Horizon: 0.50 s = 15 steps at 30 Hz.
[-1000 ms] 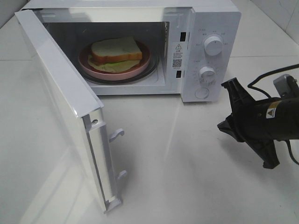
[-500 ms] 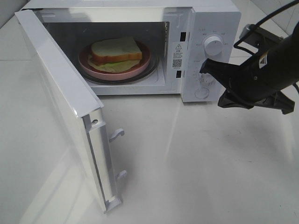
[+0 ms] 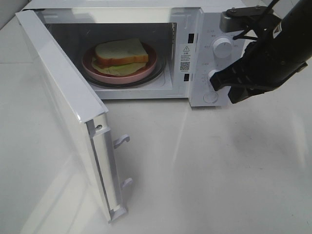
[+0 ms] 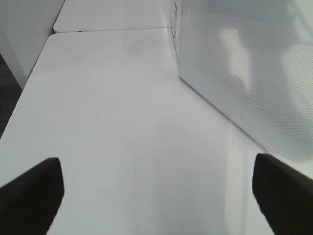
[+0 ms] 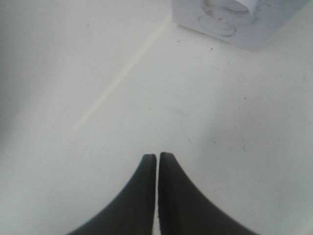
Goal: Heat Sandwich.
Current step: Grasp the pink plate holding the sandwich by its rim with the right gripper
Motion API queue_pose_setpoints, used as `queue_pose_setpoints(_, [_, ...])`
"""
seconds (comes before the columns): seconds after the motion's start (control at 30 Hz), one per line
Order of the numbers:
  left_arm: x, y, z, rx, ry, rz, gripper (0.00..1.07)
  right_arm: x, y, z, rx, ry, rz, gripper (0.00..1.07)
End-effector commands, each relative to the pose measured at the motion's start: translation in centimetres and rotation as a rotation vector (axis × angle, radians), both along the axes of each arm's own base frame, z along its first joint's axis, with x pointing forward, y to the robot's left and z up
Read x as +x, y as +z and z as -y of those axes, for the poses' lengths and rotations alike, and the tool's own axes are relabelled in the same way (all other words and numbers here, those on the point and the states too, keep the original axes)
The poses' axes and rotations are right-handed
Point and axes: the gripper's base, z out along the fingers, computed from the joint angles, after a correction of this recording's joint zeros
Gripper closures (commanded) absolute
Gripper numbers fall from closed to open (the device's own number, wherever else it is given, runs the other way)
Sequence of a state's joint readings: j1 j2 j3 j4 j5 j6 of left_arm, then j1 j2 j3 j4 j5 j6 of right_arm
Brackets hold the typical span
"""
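The sandwich (image 3: 121, 52), white bread with green lettuce beneath, lies on a round pink plate (image 3: 95, 72) inside the open microwave (image 3: 214, 19). The microwave door (image 3: 58, 87) swings wide to the left. My right gripper (image 3: 215, 82) is shut and empty, its tip hovering just in front of the lower knob (image 3: 213, 74) on the control panel. In the right wrist view its fingers (image 5: 157, 156) press together above the white table, with the microwave's bottom corner (image 5: 234, 19) ahead. My left gripper (image 4: 156, 164) is open and empty beside the door's outer face (image 4: 244, 63); the exterior high view does not show it.
An upper knob (image 3: 223, 48) and a round button (image 3: 210, 97) sit on the control panel. The door's latch hooks (image 3: 122, 140) stick out at its free edge. White tabletop (image 3: 204, 170) stretches in front of the microwave.
My right arm has swung up and leftward from the table's right side to the microwave's control panel, staying shut. The sandwich, plate and door have not moved.
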State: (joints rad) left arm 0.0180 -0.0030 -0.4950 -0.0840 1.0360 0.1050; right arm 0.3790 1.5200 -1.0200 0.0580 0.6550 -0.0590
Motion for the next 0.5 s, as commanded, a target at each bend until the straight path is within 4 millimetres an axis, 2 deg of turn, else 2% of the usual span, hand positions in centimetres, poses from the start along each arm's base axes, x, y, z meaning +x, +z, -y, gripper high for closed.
queue_pose_setpoints(0.03, [-0.40, 0.02, 0.08, -0.016, 0.001, 0.034, 0.07, -0.25, 0.39, -0.08, -0.091, 0.331, 0.041, 1.02])
queue_pose_setpoints(0.1, [-0.40, 0.02, 0.08, -0.016, 0.001, 0.034, 0.07, -0.32, 0.37, -0.09, -0.110, 0.389, 0.046, 1.01])
queue_pose_setpoints(0.2, [-0.40, 0.02, 0.08, -0.016, 0.001, 0.034, 0.07, -0.47, 0.31, -0.07, -0.201, 0.651, 0.084, 1.01])
queue_pose_setpoints(0.27, [-0.40, 0.02, 0.08, -0.016, 0.001, 0.034, 0.07, -0.49, 0.30, -0.06, -0.219, 0.701, 0.093, 1.00])
queue_pose_setpoints(0.4, [-0.40, 0.02, 0.08, -0.016, 0.001, 0.034, 0.07, -0.48, 0.30, -0.03, -0.337, 1.024, 0.162, 1.00])
queue_pose_setpoints(0.43, [-0.40, 0.02, 0.08, -0.016, 0.001, 0.034, 0.07, -0.48, 0.30, -0.03, -0.337, 1.024, 0.162, 1.00])
queue_pose_setpoints(0.5, [-0.40, 0.02, 0.08, -0.016, 0.001, 0.034, 0.07, -0.48, 0.30, -0.02, -0.406, 1.216, 0.205, 0.99])
